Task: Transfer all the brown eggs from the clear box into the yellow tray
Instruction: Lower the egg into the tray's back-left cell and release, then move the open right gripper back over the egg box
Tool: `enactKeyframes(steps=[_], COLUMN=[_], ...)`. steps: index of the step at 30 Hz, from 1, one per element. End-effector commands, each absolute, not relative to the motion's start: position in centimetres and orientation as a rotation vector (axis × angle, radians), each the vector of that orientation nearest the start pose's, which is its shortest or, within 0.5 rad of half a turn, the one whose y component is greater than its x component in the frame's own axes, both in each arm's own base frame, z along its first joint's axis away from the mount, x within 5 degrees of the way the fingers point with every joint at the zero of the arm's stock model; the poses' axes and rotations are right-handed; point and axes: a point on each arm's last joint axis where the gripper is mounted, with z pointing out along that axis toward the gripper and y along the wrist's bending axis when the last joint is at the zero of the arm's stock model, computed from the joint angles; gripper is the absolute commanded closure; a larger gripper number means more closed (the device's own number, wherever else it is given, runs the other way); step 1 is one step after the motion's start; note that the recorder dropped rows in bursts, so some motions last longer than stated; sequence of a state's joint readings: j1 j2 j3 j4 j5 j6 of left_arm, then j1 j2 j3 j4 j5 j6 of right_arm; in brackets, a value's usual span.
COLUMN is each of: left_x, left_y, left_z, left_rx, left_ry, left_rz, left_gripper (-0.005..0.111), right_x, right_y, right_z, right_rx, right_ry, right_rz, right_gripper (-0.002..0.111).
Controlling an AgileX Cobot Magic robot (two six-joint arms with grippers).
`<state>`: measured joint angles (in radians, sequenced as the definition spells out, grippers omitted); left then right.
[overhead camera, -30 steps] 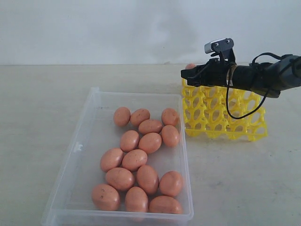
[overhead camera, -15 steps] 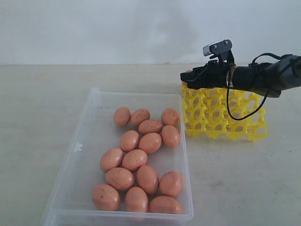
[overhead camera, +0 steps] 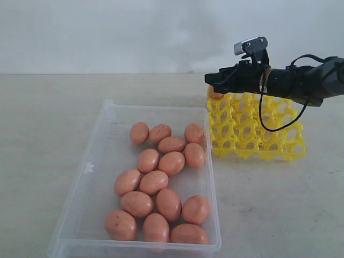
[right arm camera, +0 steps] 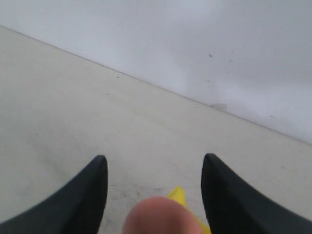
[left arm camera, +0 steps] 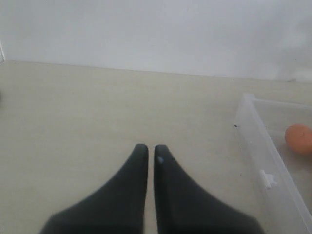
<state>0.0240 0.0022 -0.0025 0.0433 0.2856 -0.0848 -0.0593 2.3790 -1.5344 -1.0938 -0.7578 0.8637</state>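
Exterior view: right gripper [overhead camera: 212,79], jaws part open, hovers over a brown egg [overhead camera: 215,95] in the yellow tray's [overhead camera: 252,134] far-left corner; left gripper [left arm camera: 151,151] closed.

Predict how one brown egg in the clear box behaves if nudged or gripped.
Smooth and oval, a brown egg would probably roll into touching neighbours. Its shell likely cracks if squeezed hard. The clear box walls should contain it.

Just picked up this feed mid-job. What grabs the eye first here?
First is the heap of brown eggs spread through the clear box, at the lower left of the exterior view. Right of it stands the bright yellow tray. The right end effector hovers open over its far-left corner, where one egg sits.
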Motion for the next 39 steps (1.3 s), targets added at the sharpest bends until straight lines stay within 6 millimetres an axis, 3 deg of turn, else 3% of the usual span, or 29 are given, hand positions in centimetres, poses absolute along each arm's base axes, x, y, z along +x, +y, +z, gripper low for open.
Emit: enactKeyframes(steps=[1,5,8,12,15,17,18,23,29,31,34,36,39], left_x=[5.5,5.5,5.5,5.5,5.5,5.5,5.5,5.5,5.5,5.5,5.5,5.5,5.5], left_y=[0.3,0.3,0.3,0.3,0.3,0.3,0.3,0.3,0.3,0.3,0.3,0.3,0.3], left_z=[18.8,18.8,18.8,18.8,18.8,18.8,18.8,18.8,18.8,18.8,18.8,18.8,18.8], left_rx=[-0.070,-0.070,-0.070,-0.070,-0.070,-0.070,-0.070,-0.070,-0.070,-0.070,-0.070,-0.070,-0.070], left_ry=[1.759,1.759,1.759,1.759,1.759,1.759,1.759,1.759,1.759,1.759,1.759,1.759,1.759], left_rz=[-0.002,-0.002,-0.002,-0.002,-0.002,-0.002,-0.002,-0.002,-0.002,-0.002,-0.002,-0.002,-0.002], left_gripper=[0.103,0.103,0.103,0.103,0.103,0.103,0.103,0.103,0.103,0.103,0.103,0.103,0.103], right_x=[50.0,49.9,49.3,46.7,44.9,43.8,43.0,41.4,37.4,36.1,35.2,34.7,33.9], right_y=[2.5,2.6,3.1,4.2,4.6,5.1,5.7,9.0,15.5,17.0,17.7,17.0,14.5], right_z=[12.5,14.5,18.0,20.8,22.1,23.1,23.7,25.4,28.4,29.4,31.1,32.2,33.3], right_rx=[-0.457,-0.459,-0.450,-0.739,-0.762,-0.806,-0.867,-0.857,-1.064,-1.074,-0.994,-0.868,-0.587], right_ry=[1.779,1.738,1.678,1.817,1.913,1.879,1.835,1.867,1.761,1.750,1.746,1.764,1.790], right_rz=[0.521,0.525,0.622,0.687,0.806,0.932,1.024,1.190,1.250,1.191,0.932,0.716,0.338], right_gripper=[0.058,0.058,0.058,0.061,0.080,0.097,0.108,0.108,0.108,0.108,0.108,0.108,0.108])
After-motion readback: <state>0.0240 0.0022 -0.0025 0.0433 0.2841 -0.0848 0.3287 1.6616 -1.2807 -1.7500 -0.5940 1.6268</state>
